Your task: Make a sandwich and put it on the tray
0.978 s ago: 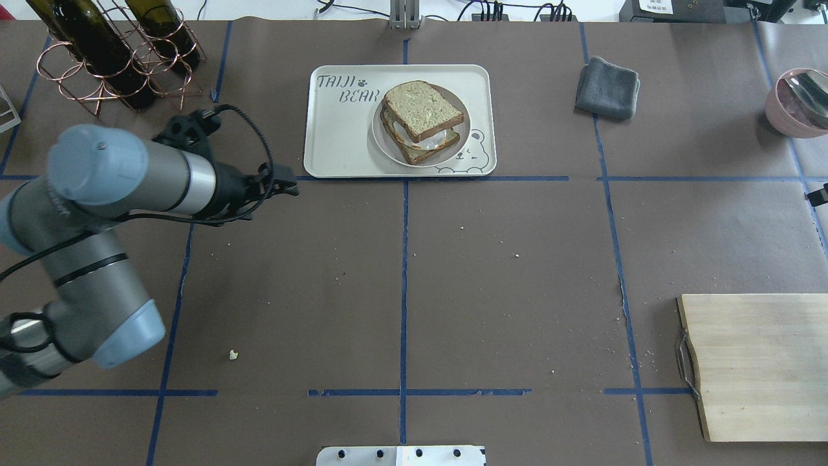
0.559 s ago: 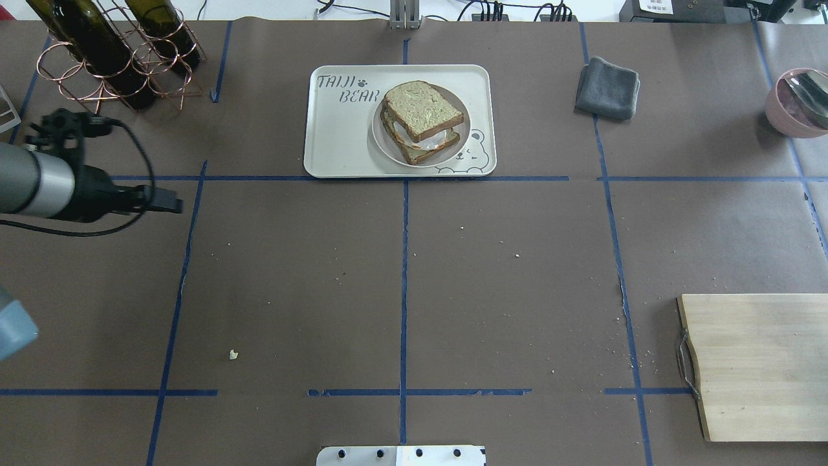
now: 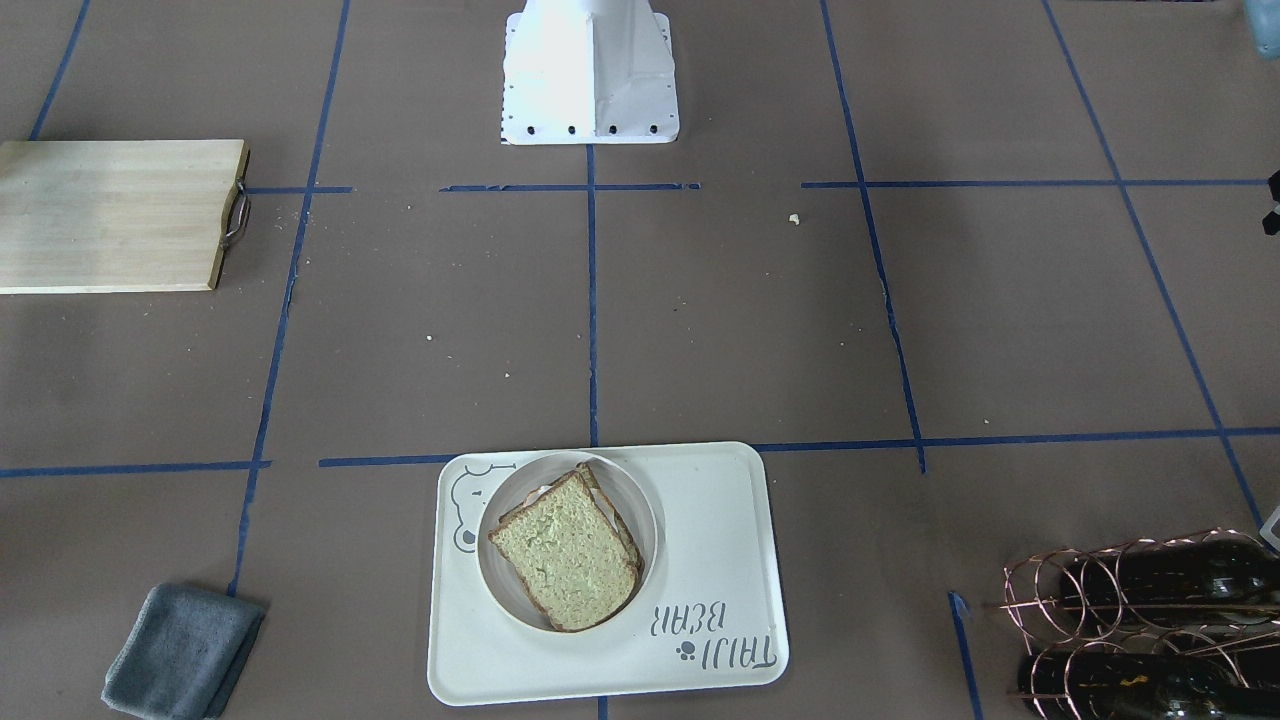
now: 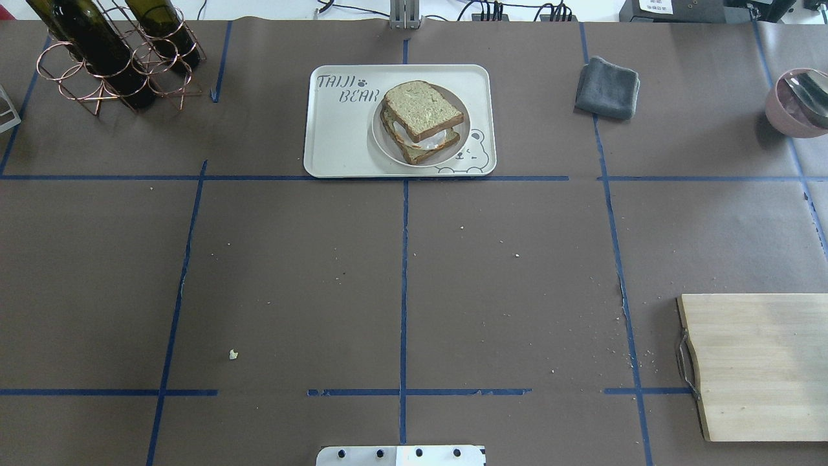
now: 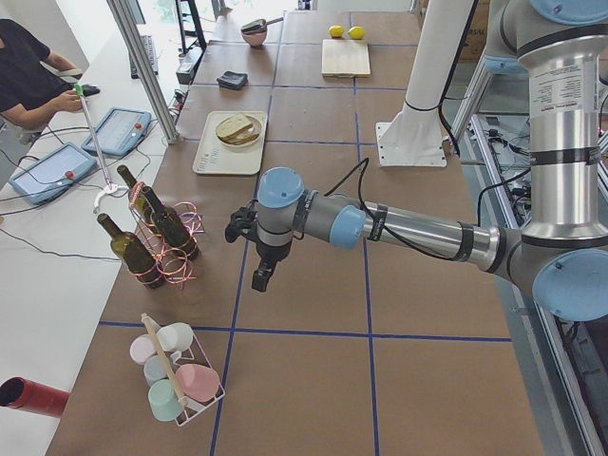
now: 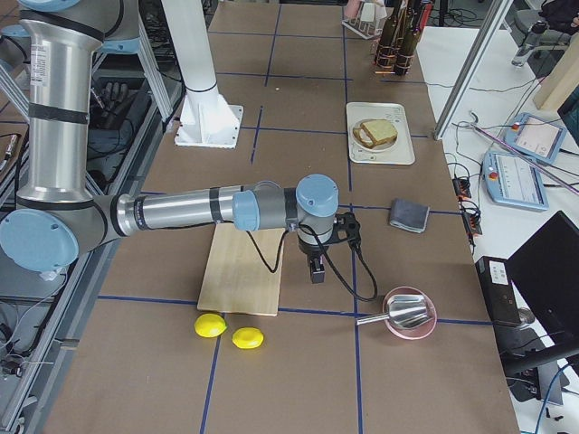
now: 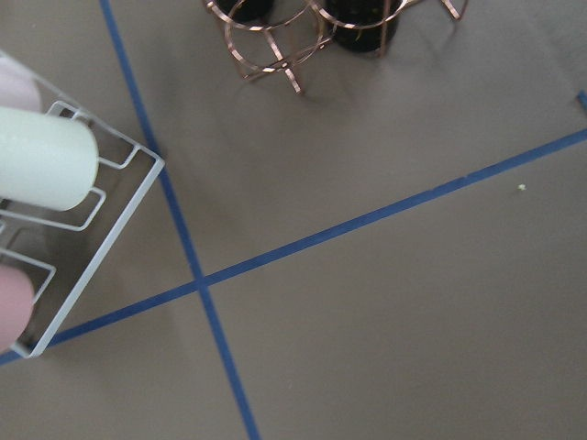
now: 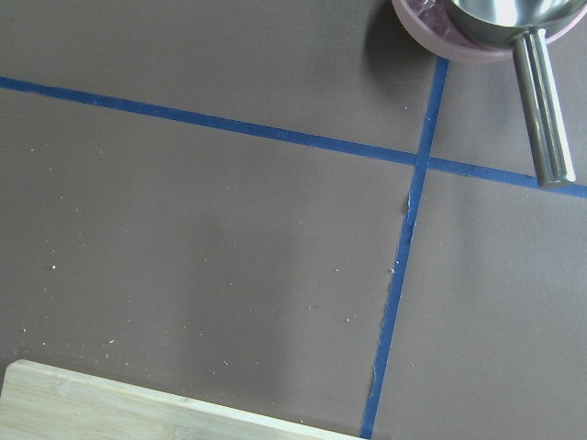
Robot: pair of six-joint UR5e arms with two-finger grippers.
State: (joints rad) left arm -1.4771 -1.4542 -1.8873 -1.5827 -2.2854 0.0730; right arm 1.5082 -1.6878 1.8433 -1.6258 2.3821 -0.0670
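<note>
The sandwich (image 4: 422, 120), two crusted bread slices with a white egg between them, lies on a small round white plate (image 4: 381, 139) on the cream tray (image 4: 336, 136) at the table's far middle. It also shows in the front-facing view (image 3: 568, 548) on the tray (image 3: 700, 520). Both grippers are out of the overhead view. In the exterior left view the left gripper (image 5: 261, 277) hangs over the table's left end, beside the bottle rack. In the exterior right view the right gripper (image 6: 317, 271) hangs between the cutting board and the pink bowl. I cannot tell whether either gripper is open or shut.
A copper rack of wine bottles (image 4: 110, 58) stands at the back left. A grey cloth (image 4: 607, 87) lies right of the tray. A pink bowl with a metal ladle (image 4: 799, 103) is at the far right. A wooden cutting board (image 4: 763, 366) is at the front right, two lemons (image 6: 231, 332) beyond it.
The left arm has drawn back to the left and left the overhead view. The sandwich, plate and tray have not moved.
</note>
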